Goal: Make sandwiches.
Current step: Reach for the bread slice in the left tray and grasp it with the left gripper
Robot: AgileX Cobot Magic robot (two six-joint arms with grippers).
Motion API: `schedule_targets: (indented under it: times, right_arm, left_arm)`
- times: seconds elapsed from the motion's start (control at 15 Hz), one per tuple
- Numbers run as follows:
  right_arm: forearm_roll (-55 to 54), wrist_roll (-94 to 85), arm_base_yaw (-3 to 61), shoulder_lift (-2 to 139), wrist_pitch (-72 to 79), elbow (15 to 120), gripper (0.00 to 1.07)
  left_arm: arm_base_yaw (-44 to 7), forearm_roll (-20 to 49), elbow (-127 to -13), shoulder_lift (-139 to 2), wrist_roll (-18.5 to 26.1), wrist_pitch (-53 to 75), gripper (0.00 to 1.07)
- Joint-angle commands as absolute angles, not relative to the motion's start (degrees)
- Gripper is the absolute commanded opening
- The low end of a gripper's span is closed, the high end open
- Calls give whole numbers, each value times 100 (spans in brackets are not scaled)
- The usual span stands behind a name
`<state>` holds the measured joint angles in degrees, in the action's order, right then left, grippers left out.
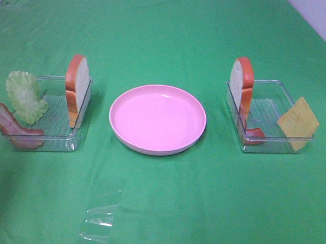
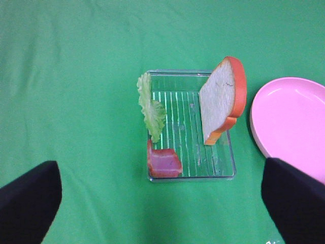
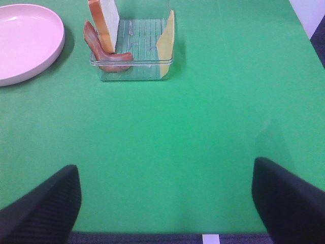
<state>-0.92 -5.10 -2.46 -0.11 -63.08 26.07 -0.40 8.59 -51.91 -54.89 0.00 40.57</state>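
Closest to the lenses, black claw tips: left gripper (image 2: 160, 183) spread wide, pinching nothing, looking down on its tray; right gripper (image 3: 165, 168) likewise spread and empty, well short of its own.

Largest, green cloth table cover (image 1: 167, 35): liable to bunch under a dragged jaw and shift everything on it. Near its front edge, crumpled clear plastic film (image 1: 101, 211): hard to spot, could snag on a low sweep.

Next, round pink plastic plate (image 1: 157, 119) in the middle, nothing stacked on it. No sandwiches built yet; all parts waiting either side. Raised rim apt to tilt a slice released off-centre.

Then two clear ribbed plastic boxes, left tray (image 1: 47, 140) and right tray (image 1: 285, 87): light-looking, see-through walls, easily clipped and slid or tipped.

Inside, white toy bread with orange crust, on edge against the plate-side walls: left bread slice (image 1: 77, 87), right bread slice (image 1: 242, 85). Likely to topple from a nudge or twist in a lopsided pinch.

Yellow cheese square (image 1: 298, 122), leaning at the right tray's outer wall: thin, prone to slipping out.

Ruffled green lettuce leaf (image 1: 25, 95), upright at the left tray's outer side: awkward to grip squarely.

Reddish-brown bacon strip (image 1: 12, 128), in the left tray's front outer corner: might hook the wall and drag the tray.

Second reddish bacon strip, low beside the right bread: easily missed, or grabbed along with its neighbour.
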Motion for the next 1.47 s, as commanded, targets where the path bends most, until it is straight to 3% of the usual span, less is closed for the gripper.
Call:
schedule_targets:
  times: [0.07, 0.33, 0.6, 0.93, 1.47]
  right_arm:
    - [-120, -510, -258, -206, -6285, 2595, 88]
    - [-120, -510, -258, -206, -6285, 2595, 88]
    - [-120, -510, -258, -206, -6285, 2595, 88]
    - [-120, -510, -258, -206, -6285, 2595, 88]
    - [-120, -510, -258, -206, -6285, 2595, 88]
  left_arm:
    - [-160, 1020, -6050, -6578, 115, 4188, 100]
    - [-688, 796, -7099, -7832, -143, 4841, 100]
    - [-1238, -160, -8147, -9167, -1140, 5661, 100]
    - [-1896, -229, -9036, -10371, -1306, 5644, 100]
    - [-1896, -252, -9316, -11694, -1375, 4933, 100]
